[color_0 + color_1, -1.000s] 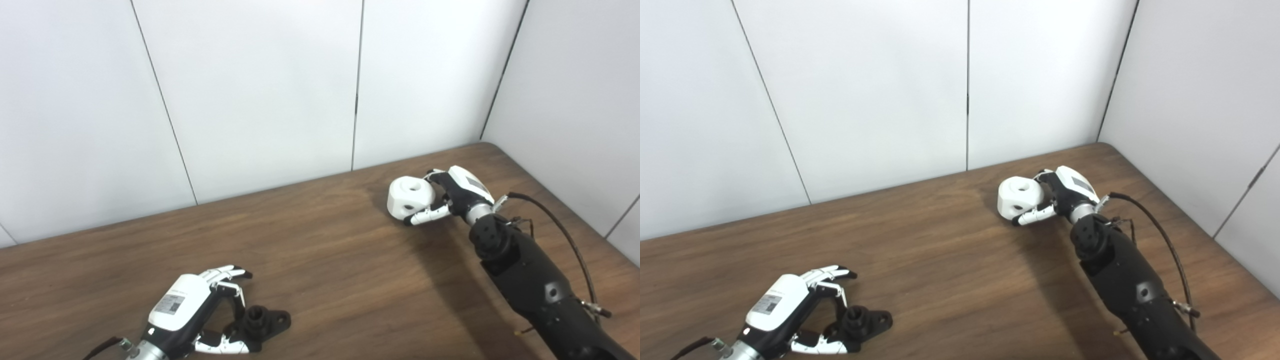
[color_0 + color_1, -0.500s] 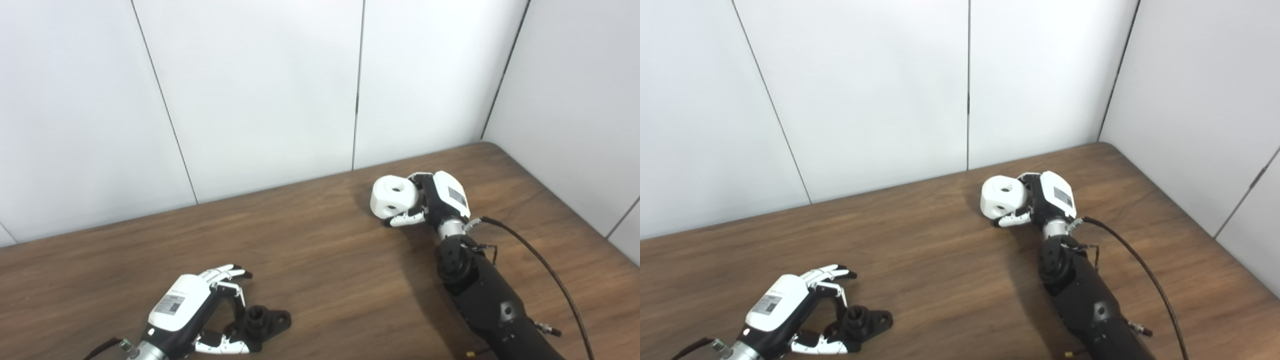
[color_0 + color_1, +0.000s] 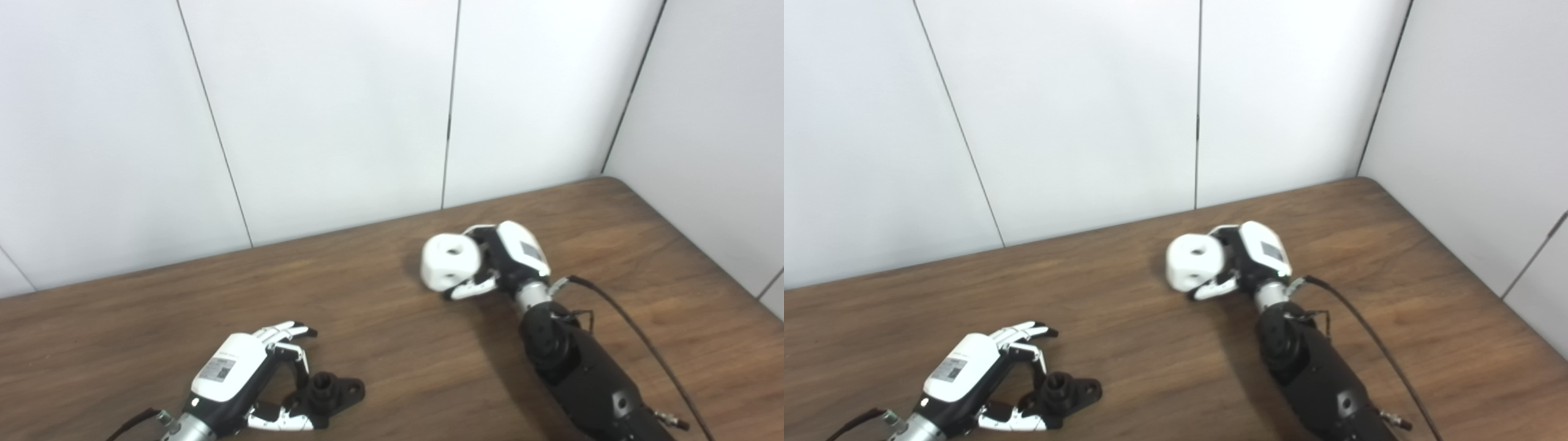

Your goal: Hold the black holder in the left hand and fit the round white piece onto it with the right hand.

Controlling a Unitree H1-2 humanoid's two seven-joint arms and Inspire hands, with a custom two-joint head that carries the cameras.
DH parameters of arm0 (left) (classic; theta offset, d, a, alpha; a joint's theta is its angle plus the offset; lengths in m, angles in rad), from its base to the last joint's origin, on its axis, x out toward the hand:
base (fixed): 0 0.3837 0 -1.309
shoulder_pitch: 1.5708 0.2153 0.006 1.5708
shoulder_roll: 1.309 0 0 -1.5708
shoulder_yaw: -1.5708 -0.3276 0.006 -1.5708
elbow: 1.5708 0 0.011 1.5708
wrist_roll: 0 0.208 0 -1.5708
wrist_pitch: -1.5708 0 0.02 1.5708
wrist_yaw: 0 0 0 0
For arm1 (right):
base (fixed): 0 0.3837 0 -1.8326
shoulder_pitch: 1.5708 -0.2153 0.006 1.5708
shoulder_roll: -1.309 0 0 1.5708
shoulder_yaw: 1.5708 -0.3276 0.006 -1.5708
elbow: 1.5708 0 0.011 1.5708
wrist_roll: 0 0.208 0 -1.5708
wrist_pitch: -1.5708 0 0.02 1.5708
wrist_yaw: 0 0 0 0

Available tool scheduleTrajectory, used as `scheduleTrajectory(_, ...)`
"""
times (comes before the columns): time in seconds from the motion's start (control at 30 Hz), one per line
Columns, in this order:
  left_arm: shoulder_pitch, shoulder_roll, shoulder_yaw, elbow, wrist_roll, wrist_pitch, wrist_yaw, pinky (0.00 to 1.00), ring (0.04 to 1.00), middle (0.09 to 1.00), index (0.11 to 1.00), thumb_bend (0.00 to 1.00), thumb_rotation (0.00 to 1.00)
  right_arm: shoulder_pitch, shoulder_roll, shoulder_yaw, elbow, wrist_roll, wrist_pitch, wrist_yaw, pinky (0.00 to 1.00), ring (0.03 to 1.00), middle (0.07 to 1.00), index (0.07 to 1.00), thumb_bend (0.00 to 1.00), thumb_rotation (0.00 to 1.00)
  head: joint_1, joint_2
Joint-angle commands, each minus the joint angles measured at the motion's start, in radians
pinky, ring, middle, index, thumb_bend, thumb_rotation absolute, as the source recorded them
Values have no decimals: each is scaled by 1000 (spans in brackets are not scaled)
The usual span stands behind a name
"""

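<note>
In the left eye view, the right robot hand (image 3: 511, 260) is clasping the round white piece (image 3: 449, 262), fingers and thumb closing around its right side, with the piece's hole facing up and a little toward the near side. It looks to be riding just above the desk (image 3: 392, 343), though contact is hard to judge. The black holder (image 3: 327, 392) is lying down at the near left, well apart from the white piece, so the coming move is turning on that near-left diagonal. The left robot hand (image 3: 245, 380) is curling over the holder's left end, fingers partly spread; whether it is truly gripping, I cannot tell.

In the right eye view, the holder (image 3: 1066, 392) is lying flat, its long axis running left to right, its round socket pointing up. The left robot hand (image 3: 974, 383) is right beside it; the right robot hand (image 3: 1252, 257) is far off, carrying the white piece (image 3: 1193, 262)
</note>
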Motion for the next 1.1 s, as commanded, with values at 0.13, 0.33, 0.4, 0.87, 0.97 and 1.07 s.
scheduleTrajectory(0.13,38,26,-32,79,78,63,-74,836,879,838,486,524,54,-39,4,15,-151,-38,1,76,609,736,726,481,520,139,36,8)
scheduleTrajectory(0.33,43,15,-33,61,81,86,-87,839,883,848,486,524,55,-32,14,27,-269,-43,18,176,600,729,728,481,522,136,92,17)
scheduleTrajectory(0.4,45,8,-33,49,79,105,-103,840,887,851,486,524,54,-29,12,31,-302,-42,9,201,590,722,726,481,523,135,123,23)
scheduleTrajectory(0.87,39,-32,-40,47,83,155,-104,862,902,857,487,524,55,-39,17,18,-450,9,17,358,634,745,728,480,523,130,242,42)
scheduleTrajectory(0.97,39,-32,-42,39,86,164,-110,874,904,860,487,524,55,-42,22,20,-465,20,13,380,620,739,730,480,523,128,248,42)
scheduleTrajectory(1.07,36,-32,-45,39,93,171,-106,886,904,854,487,524,56,-43,22,32,-474,18,3,397,600,727,729,479,522,128,246,35)
